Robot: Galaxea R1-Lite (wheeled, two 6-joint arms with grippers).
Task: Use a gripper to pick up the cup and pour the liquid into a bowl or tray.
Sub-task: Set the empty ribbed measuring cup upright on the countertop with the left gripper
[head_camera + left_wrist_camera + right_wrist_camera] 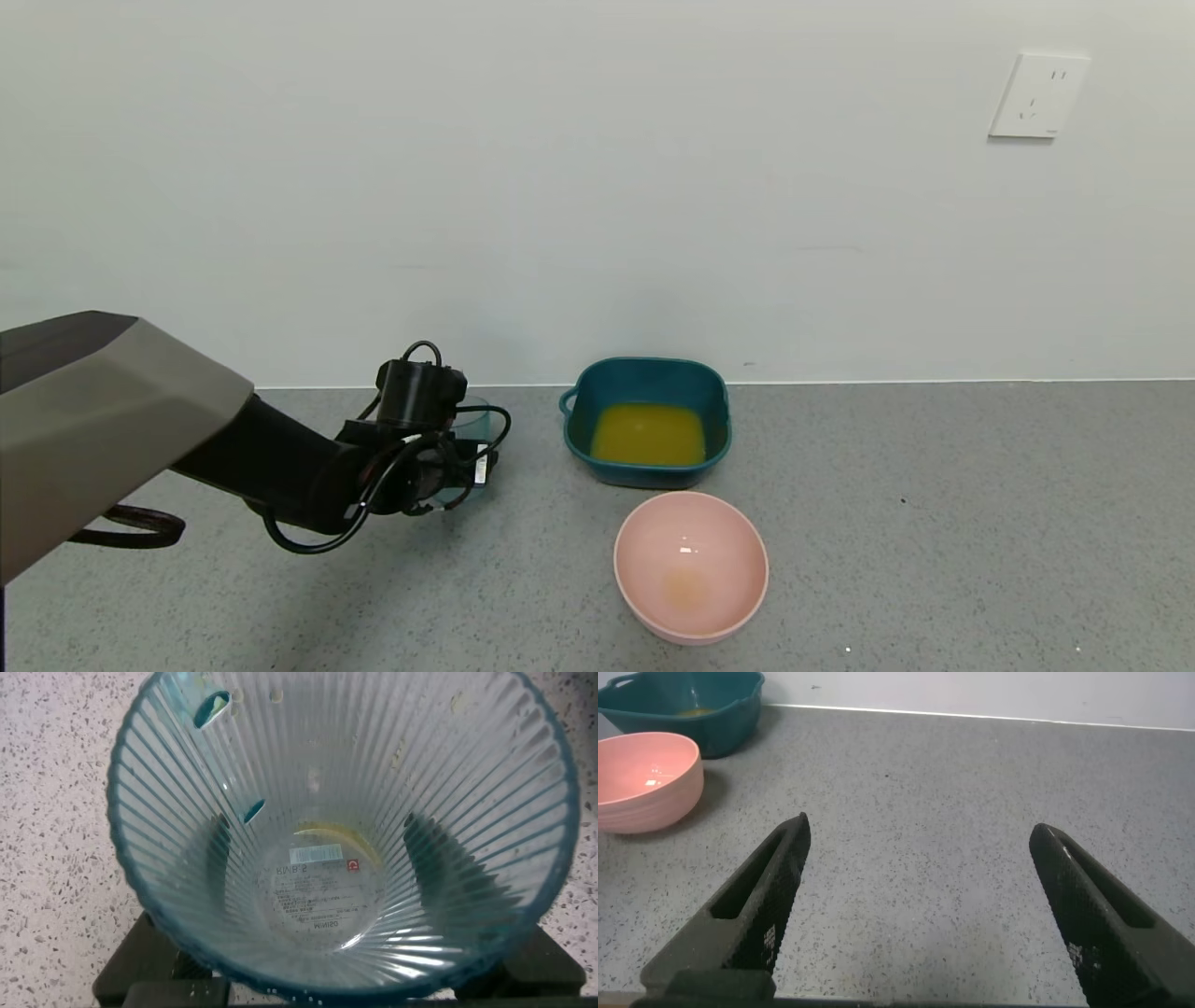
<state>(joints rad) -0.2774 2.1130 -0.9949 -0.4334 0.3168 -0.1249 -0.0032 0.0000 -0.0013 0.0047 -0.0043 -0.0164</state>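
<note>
Left gripper [467, 462]: low over the grey speckled worktop [934, 523] at left, clasped around the cup [472, 417]. Black fingers [140, 966] seen through the ribbed wall on both sides, pressed against it.

Cup: clear blue-grey tumbler, ribbed, upright, base on or just above the worktop; cannot tell which. Only a thin yellowish trace at the bottom, beside a printed label [316, 851].

Teal tub [646, 373]: squarish, rounded corners, small loop handle [566, 402] on its left side. Stands at the far edge of the worktop near the wall, right of the cup and apart from it.

Orange-yellow liquid [650, 435]: pooled across the floor of the tub.

Pink bowl [691, 566]: round, just nearer than the tub, close to it. Faint orange smear at its bottom.

Right gripper [920, 910]: splayed wide, holding nothing, over bare worktop to the right of bowl and tub.

Wall socket [1038, 95]: white, high on the wall at far right.
</note>
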